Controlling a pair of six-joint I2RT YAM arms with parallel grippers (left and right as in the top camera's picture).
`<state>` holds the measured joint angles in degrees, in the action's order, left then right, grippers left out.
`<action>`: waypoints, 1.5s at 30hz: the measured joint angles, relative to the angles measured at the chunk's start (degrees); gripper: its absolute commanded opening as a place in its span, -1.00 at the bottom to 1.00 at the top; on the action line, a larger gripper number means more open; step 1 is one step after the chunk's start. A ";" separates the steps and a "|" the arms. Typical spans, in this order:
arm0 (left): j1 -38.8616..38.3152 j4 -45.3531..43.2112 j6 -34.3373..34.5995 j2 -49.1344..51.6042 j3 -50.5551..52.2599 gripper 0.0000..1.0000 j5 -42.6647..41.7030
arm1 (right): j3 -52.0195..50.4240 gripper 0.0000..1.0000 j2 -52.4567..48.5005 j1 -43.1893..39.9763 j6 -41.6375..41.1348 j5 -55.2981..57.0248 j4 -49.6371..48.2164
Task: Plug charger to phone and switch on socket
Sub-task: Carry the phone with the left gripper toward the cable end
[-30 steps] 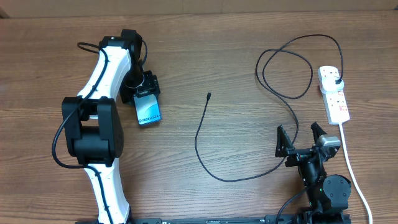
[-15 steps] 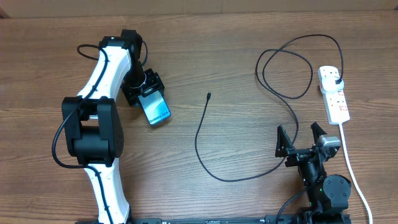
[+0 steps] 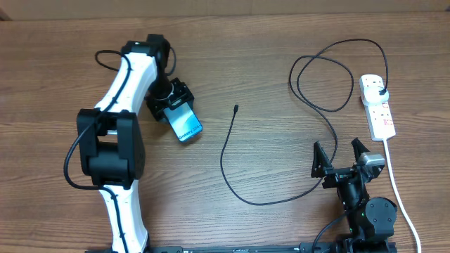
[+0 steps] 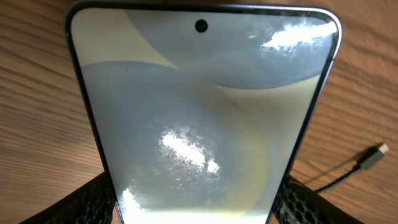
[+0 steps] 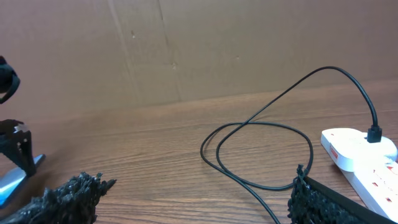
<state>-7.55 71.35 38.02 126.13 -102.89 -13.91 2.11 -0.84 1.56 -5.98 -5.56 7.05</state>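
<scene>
Partly hidden: the phone has its near end behind the left gripper. In the left wrist view the frame's lower edge cuts off the phone's bottom.
Hard to read: the screen text starts "Galaxy S2" from overhead, but its end is too small to read. Glare washes out the screen in the wrist view. The phone is held off the table.
Phone look: a slim rounded rectangle with a dark edge. The screen is light blue from overhead and grey-blue swirls up close, with a punch-hole camera at top centre.
Phone place: upper left of the overhead frame, held diagonally.
Left gripper: pinching the phone by its two long edges, with meshed black fingers at both lower corners.
Right gripper: bottom right, fingers spread, nothing between them.
Charger: a thin black cable curving across the centre and looping at upper right. Its tip lies loose, well apart from the phone. Its plug is seated in the socket.
Socket: a white oblong strip at the right edge with red markings. The switch positions are unreadable. A white cord runs down from it.
Surfaces: the table is brown wood grain, with a cardboard wall behind it.
</scene>
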 measured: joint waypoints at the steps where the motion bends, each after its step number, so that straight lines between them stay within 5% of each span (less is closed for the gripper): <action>1: -0.55 -0.09 0.04 0.00 0.00 0.04 -0.02 | 0.00 1.00 0.00 0.00 0.02 0.00 -0.02; 45: -3.48 0.90 4.26 0.00 0.00 -0.02 -4.87 | 0.00 1.00 0.00 -0.02 0.00 0.04 -0.02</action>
<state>-11.03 72.25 42.28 126.13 -102.89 -18.79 2.11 -0.84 1.54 -5.98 -5.52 7.03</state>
